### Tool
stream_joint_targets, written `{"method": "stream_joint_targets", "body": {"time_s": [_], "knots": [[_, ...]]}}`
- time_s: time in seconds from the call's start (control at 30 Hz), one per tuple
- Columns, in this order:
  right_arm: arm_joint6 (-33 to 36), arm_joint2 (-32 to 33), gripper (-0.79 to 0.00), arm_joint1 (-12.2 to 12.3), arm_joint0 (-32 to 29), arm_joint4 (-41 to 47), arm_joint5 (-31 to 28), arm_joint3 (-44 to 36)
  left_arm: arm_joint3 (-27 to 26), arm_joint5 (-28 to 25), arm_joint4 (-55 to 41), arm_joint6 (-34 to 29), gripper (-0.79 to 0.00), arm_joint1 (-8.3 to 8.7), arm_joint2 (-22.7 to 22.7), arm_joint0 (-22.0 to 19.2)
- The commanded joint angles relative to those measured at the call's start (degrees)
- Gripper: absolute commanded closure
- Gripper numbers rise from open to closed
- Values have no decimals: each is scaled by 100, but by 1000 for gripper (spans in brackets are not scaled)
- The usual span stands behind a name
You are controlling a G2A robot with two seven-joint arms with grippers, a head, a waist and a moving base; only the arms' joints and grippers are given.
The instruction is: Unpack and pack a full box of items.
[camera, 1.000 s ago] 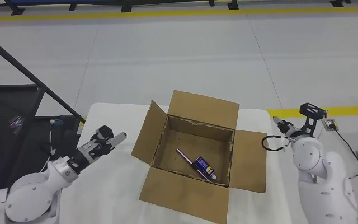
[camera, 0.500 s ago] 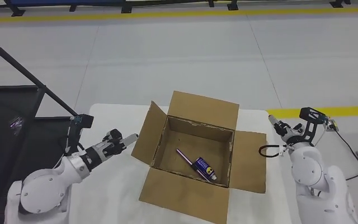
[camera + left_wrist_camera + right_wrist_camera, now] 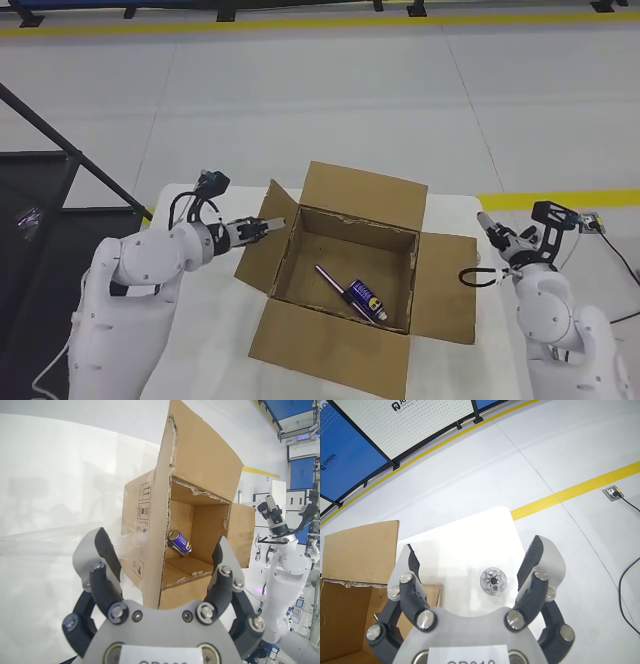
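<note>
Two things lie on the bottom of the open cardboard box point(image 3: 360, 195) point(image 3: 140, 505) point(image 3: 360, 547): a blue can point(image 3: 365, 297) point(image 3: 180, 544) on its side, and a thin purple stick point(image 3: 328, 277) close against it. I cannot tell whether they touch. The box stands in the middle of the white table point(image 3: 220, 300) point(image 3: 460, 530) with all four flaps turned outward. The flap on my left side tilts upward.

My left end effector point(image 3: 272, 225) point(image 3: 161, 537) hovers just beside that raised flap and faces the inside of the box. Its fingers are spread wide and it holds nothing. From its wrist camera I see the flap's edge between the two fingers, farther off.

My right end effector point(image 3: 487, 222) point(image 3: 473, 543) hangs over the table's far right corner, beside the box's right flap. It is also released and holds nothing. Below it on the table sits a small round clear piece point(image 3: 493, 580), apart from the box.
</note>
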Motion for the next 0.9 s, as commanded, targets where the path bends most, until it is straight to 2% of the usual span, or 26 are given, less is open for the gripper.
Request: {"method": "stream_joint_targets", "body": {"time_s": [0.0, 0.43, 0.87], "knots": [[23, 5, -785, 6, -5, -16, -9, 6, 44, 63, -50, 44, 0, 2, 46, -15], [240, -119, -785, 33, 151, -112, -64, 12, -164, 163, -29, 81, 0, 96, 41, 155], [486, -343, -785, 50, 286, -277, -128, -202, -423, 81, -147, 63, 0, 247, -417, 565]]}}
